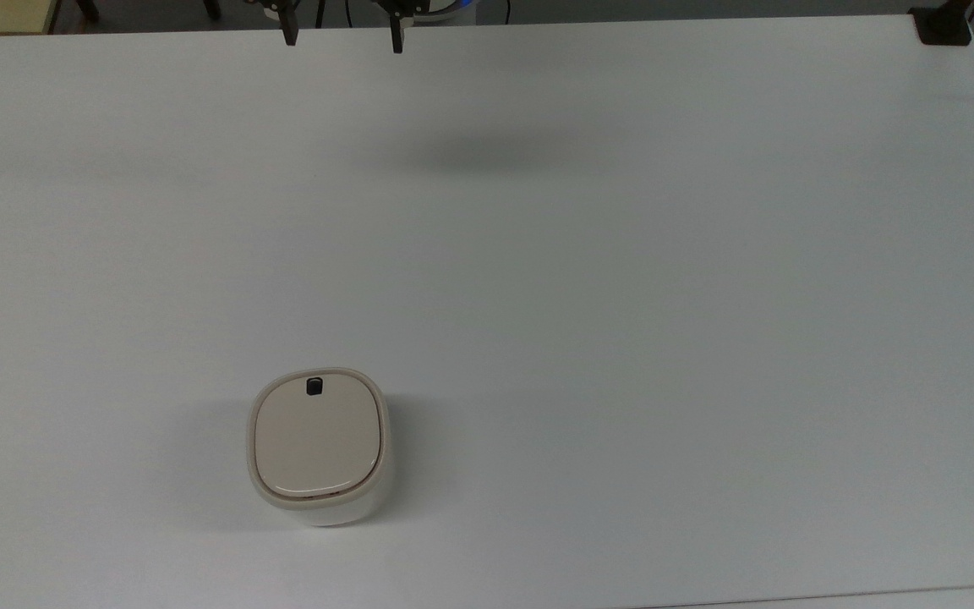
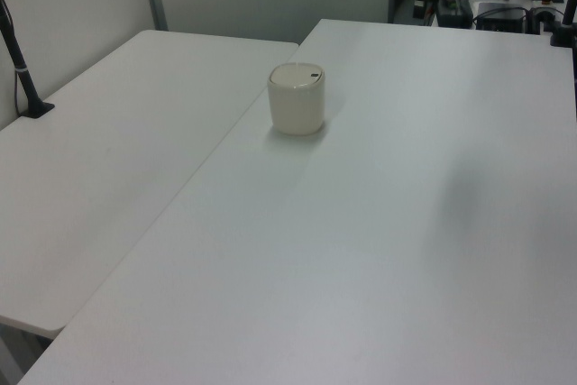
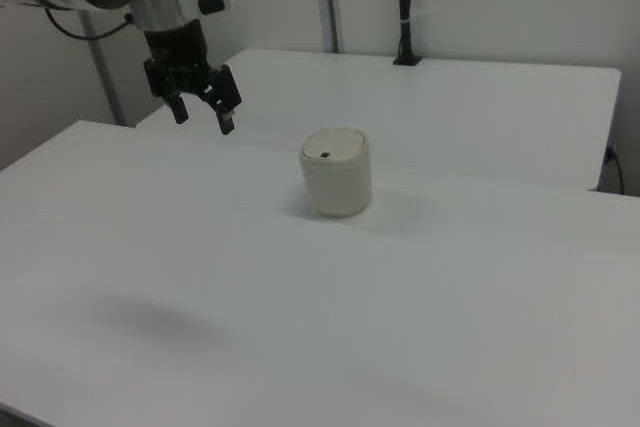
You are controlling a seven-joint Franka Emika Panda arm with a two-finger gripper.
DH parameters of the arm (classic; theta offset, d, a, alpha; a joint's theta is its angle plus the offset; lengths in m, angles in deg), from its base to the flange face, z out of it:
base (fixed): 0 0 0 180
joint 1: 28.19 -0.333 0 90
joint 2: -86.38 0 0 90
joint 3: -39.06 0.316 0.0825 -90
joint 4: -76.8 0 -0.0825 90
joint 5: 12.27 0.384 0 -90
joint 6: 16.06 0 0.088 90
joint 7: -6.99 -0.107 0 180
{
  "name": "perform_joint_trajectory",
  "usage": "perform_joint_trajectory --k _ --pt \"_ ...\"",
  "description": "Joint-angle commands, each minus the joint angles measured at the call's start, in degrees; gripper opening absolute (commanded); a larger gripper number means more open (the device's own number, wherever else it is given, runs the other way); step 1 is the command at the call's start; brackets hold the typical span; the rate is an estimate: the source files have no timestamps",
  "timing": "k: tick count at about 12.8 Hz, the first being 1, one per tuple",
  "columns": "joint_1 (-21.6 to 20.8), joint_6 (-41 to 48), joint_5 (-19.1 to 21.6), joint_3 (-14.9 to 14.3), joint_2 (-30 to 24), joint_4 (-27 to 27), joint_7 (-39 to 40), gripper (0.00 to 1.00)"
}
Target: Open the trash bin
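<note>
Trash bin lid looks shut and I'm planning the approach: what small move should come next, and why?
Probably carry the open end effector across the table toward the trash bin, aiming above its black push button. The beige lid lies closed and the end effector hangs high, well away from the bin.

No readable text, labels, brands or numbers showing anywhere; nothing legible is appearing on any surface in the top, left or right views.
</note>
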Motion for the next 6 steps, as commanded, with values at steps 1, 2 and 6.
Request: perform_joint_trajectory --k 1,2,6 --pt "-1.3 -1.0 0.4 -1.6 0.1 0.4 6.1 1.0" --pt "-1.3 -1.1 0.3 -1.6 0.2 0.4 8.9 1.0" --pt "-1.2 -1.3 0.2 -1.6 0.7 0.4 12.0 0.93"
